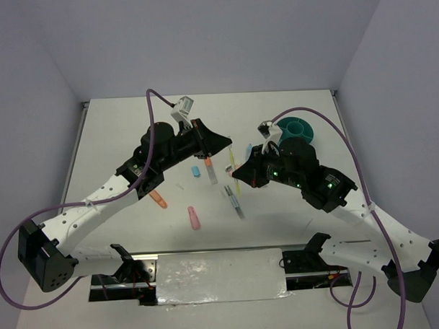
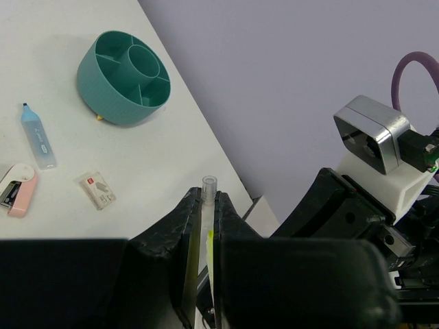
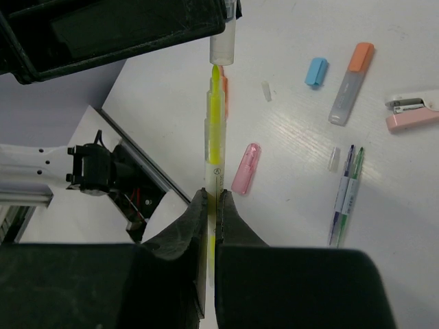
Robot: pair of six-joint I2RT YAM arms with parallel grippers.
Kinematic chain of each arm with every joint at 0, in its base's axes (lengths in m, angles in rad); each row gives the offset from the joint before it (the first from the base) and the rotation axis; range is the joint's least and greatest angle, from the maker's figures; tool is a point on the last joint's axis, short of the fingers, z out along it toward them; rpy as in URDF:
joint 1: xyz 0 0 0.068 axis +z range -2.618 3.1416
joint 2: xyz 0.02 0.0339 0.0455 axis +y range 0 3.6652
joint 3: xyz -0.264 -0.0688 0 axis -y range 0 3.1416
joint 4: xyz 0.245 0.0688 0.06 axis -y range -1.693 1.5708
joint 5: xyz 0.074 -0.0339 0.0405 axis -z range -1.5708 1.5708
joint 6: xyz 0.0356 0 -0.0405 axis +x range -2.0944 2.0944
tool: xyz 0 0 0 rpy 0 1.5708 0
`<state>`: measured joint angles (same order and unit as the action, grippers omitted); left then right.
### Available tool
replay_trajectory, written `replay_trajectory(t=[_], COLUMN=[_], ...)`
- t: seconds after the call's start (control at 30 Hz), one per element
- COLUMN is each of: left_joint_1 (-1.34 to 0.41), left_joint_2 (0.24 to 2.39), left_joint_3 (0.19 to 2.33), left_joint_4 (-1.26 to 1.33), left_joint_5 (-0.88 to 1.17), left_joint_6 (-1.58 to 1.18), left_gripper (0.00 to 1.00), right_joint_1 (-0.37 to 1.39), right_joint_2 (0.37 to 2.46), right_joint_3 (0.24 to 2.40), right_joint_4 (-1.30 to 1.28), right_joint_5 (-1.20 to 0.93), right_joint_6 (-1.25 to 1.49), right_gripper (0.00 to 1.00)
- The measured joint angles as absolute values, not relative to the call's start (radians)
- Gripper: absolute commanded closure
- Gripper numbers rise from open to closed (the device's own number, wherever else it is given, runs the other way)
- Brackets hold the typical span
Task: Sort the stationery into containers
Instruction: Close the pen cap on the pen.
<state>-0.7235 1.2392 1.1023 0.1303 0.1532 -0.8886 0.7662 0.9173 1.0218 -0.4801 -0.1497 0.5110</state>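
My right gripper [image 3: 213,195] is shut on a yellow highlighter [image 3: 215,130] and holds it above the table. My left gripper [image 2: 203,199] is shut on a clear cap [image 2: 208,186] at the highlighter's yellow tip [image 3: 215,72]. In the top view the two grippers, left [image 1: 227,145] and right [image 1: 238,172], meet at mid-table with the highlighter [image 1: 232,158] between them. The teal organiser [image 1: 297,127] stands at the back right, also in the left wrist view [image 2: 127,75]; the compartments I can see hold nothing.
On the table lie a pink item [image 3: 245,168], a blue cap [image 3: 316,71], an orange-capped highlighter [image 3: 350,82], two thin pens [image 3: 346,192], a pink stapler-like item [image 3: 411,113], a blue highlighter [image 2: 38,137], a white eraser [image 2: 96,190] and an orange item [image 1: 158,200].
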Motion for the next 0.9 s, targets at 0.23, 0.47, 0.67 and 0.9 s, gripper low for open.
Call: replay_trajectory(t=[0.23,0.47,0.67,0.9], left_joint_1=[-0.723,-0.723,-0.724,-0.728], left_joint_2=[1.239,1.239,1.239,1.228], left_joint_3=[1.102,1.102,1.102,1.088], left_joint_4=[0.127,0.125,0.134,0.150], left_joint_5=[0.150,0.150,0.151,0.151], left_joint_6=[-0.889,-0.889,-0.890,-0.893], left_gripper=[1.00,1.00,1.00,1.00], right_joint_1=[0.766,0.766,0.766,0.766], right_joint_2=[0.927,0.931,0.938,0.974], right_joint_3=[1.029,1.039,1.053,1.095], right_joint_4=[-0.493,-0.496,-0.502,-0.511], right_joint_5=[-0.150,-0.149,-0.136,-0.112], right_joint_6=[0.504,0.504,0.503,0.503], right_gripper=[1.00,1.00,1.00,1.00])
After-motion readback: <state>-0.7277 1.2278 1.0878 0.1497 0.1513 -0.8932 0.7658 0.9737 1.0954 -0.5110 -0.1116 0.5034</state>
